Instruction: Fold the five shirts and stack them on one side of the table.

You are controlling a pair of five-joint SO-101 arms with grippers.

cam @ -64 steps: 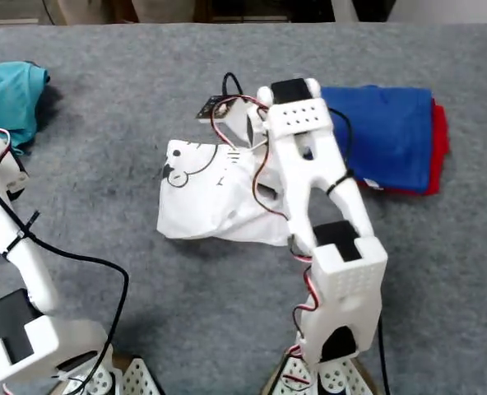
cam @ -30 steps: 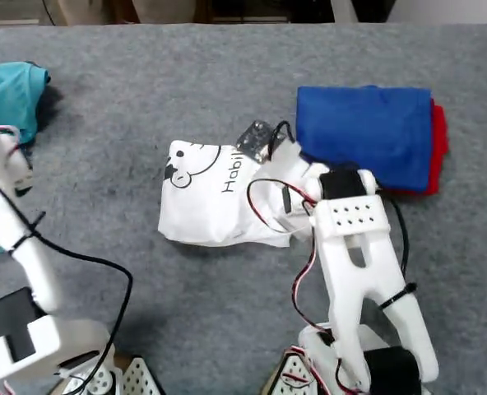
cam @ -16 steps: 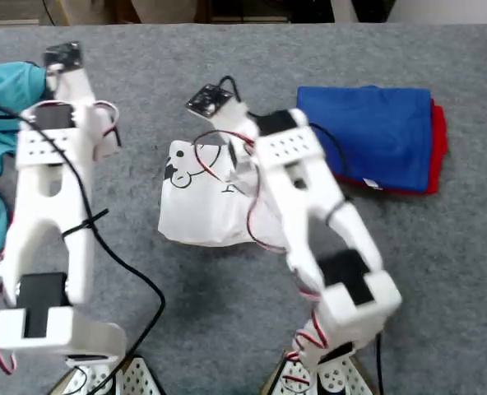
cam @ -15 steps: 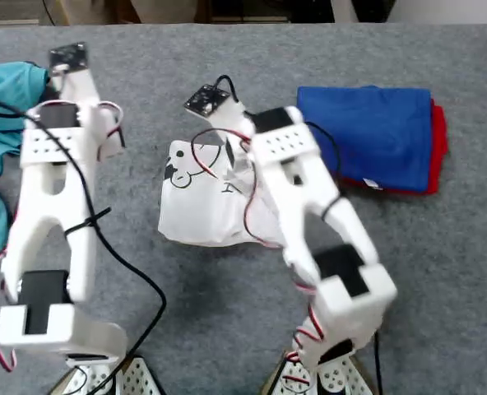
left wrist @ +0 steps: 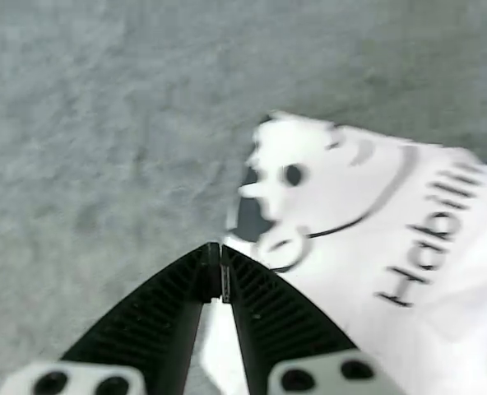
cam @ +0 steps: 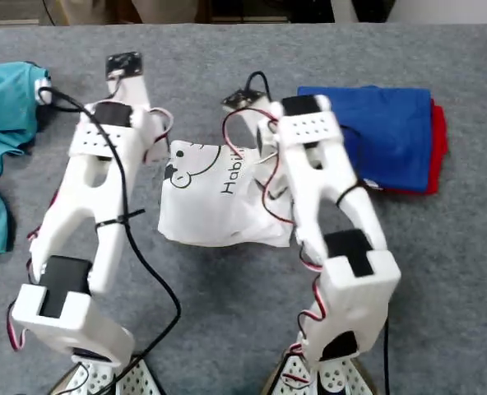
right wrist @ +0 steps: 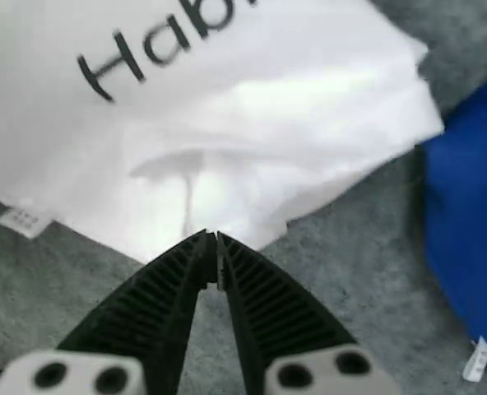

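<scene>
The left arm (cam: 95, 189) extends from its base at the near edge toward the far side of the table (cam: 227, 313), with its wrist bent down over the far left corner of the white shirt (cam: 215, 202). The left gripper (left wrist: 220, 267) is closed, its fingertips pressed together with nothing visible between them, at the shirt edge just beside the printed face. The right arm (cam: 317, 181) extends in the same way, with its wrist bent down over the shirt's far right side. The right gripper (right wrist: 211, 240) is also closed and empty, tips together, at the shirt edge on the side toward the blue shirt (cam: 383, 132). The white shirt lies loosely folded at mid-table between the two arms, print up. The blue shirt lies folded on a folded red shirt (cam: 439, 148) at the right side. A teal shirt (cam: 9, 99) lies unfolded at the left edge.
</scene>
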